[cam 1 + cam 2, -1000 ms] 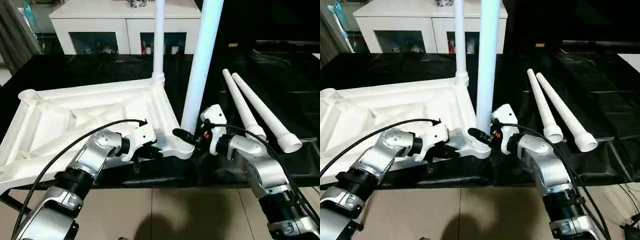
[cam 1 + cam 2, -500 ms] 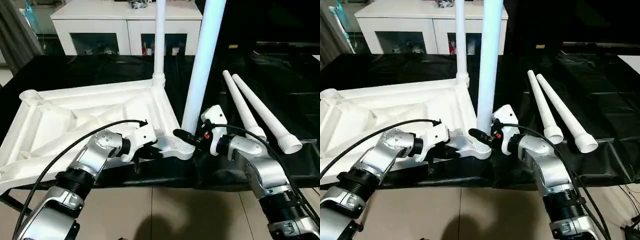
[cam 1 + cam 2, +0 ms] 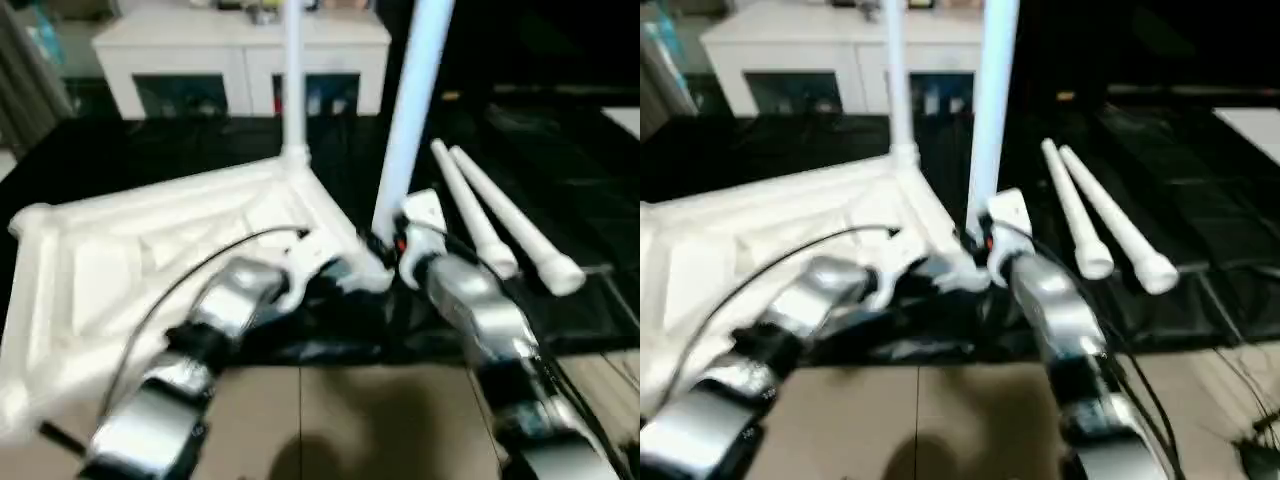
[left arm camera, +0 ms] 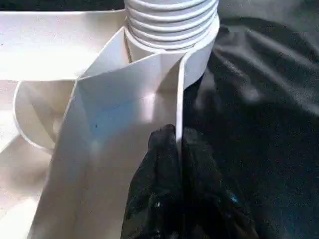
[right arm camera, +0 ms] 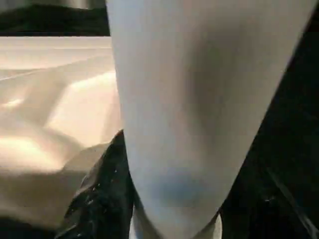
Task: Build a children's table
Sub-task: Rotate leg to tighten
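The left hand [image 4: 178, 149] is clenched on the table top [image 3: 150, 240] rim, beside the corner socket; the right hand [image 3: 385, 250] grasps the upright leg [image 3: 408, 110].

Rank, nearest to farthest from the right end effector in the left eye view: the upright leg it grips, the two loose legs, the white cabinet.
1. Upright leg, at the right end effector.
2. Two loose legs, lying to its right on the black cloth.
3. White cabinet, far behind.
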Robot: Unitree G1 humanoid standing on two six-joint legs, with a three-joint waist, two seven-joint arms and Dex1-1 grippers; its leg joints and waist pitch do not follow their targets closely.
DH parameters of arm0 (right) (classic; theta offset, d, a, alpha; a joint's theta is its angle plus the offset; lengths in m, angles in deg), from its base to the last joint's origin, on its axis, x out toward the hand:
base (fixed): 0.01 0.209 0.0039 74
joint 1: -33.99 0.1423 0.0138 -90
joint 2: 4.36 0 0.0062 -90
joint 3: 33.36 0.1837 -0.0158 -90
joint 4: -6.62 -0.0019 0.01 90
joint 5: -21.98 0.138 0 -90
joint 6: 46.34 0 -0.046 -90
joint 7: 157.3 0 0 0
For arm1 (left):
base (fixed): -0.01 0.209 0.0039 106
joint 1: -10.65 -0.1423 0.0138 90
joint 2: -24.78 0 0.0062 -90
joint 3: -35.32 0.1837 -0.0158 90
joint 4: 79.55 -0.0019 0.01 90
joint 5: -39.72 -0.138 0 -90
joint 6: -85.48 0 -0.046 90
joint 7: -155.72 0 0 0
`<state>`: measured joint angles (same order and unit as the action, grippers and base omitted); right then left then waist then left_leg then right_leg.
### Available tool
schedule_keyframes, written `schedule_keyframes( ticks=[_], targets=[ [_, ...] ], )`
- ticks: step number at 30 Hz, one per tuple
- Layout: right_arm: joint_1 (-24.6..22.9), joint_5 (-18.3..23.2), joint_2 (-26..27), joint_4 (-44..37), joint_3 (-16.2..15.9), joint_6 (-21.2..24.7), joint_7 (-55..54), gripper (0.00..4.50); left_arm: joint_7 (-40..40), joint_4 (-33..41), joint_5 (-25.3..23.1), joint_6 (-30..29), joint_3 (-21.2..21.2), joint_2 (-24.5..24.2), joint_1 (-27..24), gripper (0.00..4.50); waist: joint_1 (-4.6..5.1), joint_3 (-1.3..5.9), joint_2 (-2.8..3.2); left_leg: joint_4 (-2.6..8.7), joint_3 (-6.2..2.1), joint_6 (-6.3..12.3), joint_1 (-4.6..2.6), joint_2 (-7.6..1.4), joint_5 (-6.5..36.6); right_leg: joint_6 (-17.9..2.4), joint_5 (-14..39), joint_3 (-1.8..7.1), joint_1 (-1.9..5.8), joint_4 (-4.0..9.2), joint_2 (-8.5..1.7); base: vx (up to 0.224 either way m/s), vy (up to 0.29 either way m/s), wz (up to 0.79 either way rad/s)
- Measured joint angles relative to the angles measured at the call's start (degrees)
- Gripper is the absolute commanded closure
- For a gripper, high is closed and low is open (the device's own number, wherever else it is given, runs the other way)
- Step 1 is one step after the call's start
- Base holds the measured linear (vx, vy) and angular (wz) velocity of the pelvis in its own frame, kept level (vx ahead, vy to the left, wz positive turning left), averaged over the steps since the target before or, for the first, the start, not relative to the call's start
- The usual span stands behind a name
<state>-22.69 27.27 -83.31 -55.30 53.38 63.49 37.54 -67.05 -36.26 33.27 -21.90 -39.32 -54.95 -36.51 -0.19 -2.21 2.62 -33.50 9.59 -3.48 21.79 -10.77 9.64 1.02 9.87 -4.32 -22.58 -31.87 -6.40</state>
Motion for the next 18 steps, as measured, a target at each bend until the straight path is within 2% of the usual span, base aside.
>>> schedule_keyframes(
  ticks=[1,2,3,4,5,6,7,8,9,10,12,15,18],
  targets=[
    [1.71,-0.57,0.74,2.37,0.62,0.09,-2.09,2.65,2.11,-1.46,-0.07,-0.68,-0.19,1.23,0.96,4.5,0.32,-0.15,0.41,0.06,-0.15,0.01,-0.17,-0.03,0.01,0.0,0.0,-0.65,0.42,0.61,-0.02,-0.061,0.031,-0.01],
    [2.97,-0.8,1.39,4.29,1.05,0.13,-3.87,2.65,3.91,-2.55,-0.1,-1.37,-0.45,2.27,1.55,4.5,0.7,-0.4,1.01,0.26,-0.43,0.02,-0.5,-0.11,0.02,0.0,0.0,-1.53,1.15,1.51,-0.02,-0.068,0.043,-0.09],
    [4.07,-0.71,2.4,6.05,2.05,0.13,-5.93,2.65,5.5,-3.69,-0.07,-2.14,-0.65,3.17,2.32,4.5,0.84,-0.67,1.5,0.91,-0.55,0.03,-0.69,-0.11,0.02,-0.28,0.59,-2.31,2.37,1.45,-0.2,-0.068,0.043,-0.09],
    [4.48,-0.61,2.95,6.79,3.05,0.12,-7.33,2.65,6.51,-4.42,-0.12,-2.67,-0.68,3.88,2.95,4.5,0.22,-1.13,1.56,1.32,-0.12,0.03,-0.71,-0.17,0.02,-1.6,3.13,-2.4,2.36,-2.63,-0.51,-0.091,0.004,0.12],
    [4.41,-0.54,3.01,7.1,4.23,0.1,-8.65,2.65,7.76,-5.0,-0.24,-2.99,-0.58,4.9,3.28,4.5,-1.07,-0.88,0.55,1.8,1.78,0.03,-0.79,-0.35,0.02,-2.28,4.63,-1.39,2.66,-6.71,-0.63,0.031,-0.118,0.22],
    [5.87,-0.42,3.72,8.86,5.08,0.12,-9.94,2.65,9.07,-4.95,-0.34,-2.91,-0.99,5.2,3.44,4.5,-1.87,0.1,-2.69,1.15,3.52,-0.22,-1.0,0.1,0.19,1.37,7.16,1.7,2.52,-7.6,-0.38,0.031,-0.118,0.22],
    [6.51,-0.22,4.24,9.75,5.28,-0.01,-10.74,2.65,9.14,-4.96,-0.33,-3.24,-1.19,5.09,3.52,4.5,-2.41,0.15,-2.57,0.26,2.49,-0.1,-0.64,0.04,0.58,1.23,7.23,1.8,2.18,-7.58,-0.38,0.086,-0.108,-0.16],
    [7.24,-0.21,4.61,10.98,5.47,-0.17,-11.4,2.65,9.17,-5.0,-0.27,-3.95,-1.34,5.23,3.55,4.5,-3.22,0.45,-1.73,-1.76,-0.37,0.75,-0.44,0.65,1.08,1.2,7.21,1.42,2.35,-7.34,-0.35,0.08,0.022,-0.41],
    [7.71,-0.29,4.76,11.85,5.6,-0.67,-11.86,2.65,9.26,-5.02,-0.11,-4.69,-1.52,5.59,3.75,4.5,-3.41,0.95,-0.18,-1.42,-2.53,-1.76,-0.67,0.72,0.98,1.02,6.93,-0.11,2.3,-6.8,-0.2,0.08,0.022,-0.41],
    [8.19,-0.32,4.89,12.6,5.71,-1.42,-12.25,2.65,9.36,-5.04,-0.05,-5.13,-1.7,5.61,4.04,4.5,-3.17,1.17,0.12,-1.01,-2.58,-1.63,-0.48,0.69,0.92,0.76,5.85,0.12,2.23,-6.15,0.16,0.063,0.037,-0.12],
    [9.59,-0.34,5.48,14.76,6.25,-2.07,-13.32,2.65,9.9,-5.04,0.02,-5.17,-2.06,5.54,4.12,4.5,-2.37,1.18,-0.05,-0.46,-2.53,-1.66,-0.5,0.34,0.89,-0.47,4.39,0.68,2.27,-4.78,1.12,0.0,0.0,0.0],
    [10.54,-0.72,6.08,16.65,6.66,-2.85,-13.75,2.65,10.05,-5.54,0.01,-5.12,-2.09,5.35,4.19,4.5,-1.75,1.14,0.03,-0.05,-2.38,-1.66,-0.8,0.32,0.9,-0.53,4.06,0.64,2.7,-4.05,1.15,0.0,0.0,0.0],
    [11.25,-1.08,6.2,17.77,6.88,-3.22,-13.75,2.65,10.37,-5.75,0.01,-5.0,-2.09,5.29,4.3,4.5,-1.67,1.14,-0.04,0.37,-2.27,-1.65,-0.8,0.33,0.9,-0.5,4.08,0.66,2.7,-3.67,1.13,0.0,0.0,0.0]
  ],
)
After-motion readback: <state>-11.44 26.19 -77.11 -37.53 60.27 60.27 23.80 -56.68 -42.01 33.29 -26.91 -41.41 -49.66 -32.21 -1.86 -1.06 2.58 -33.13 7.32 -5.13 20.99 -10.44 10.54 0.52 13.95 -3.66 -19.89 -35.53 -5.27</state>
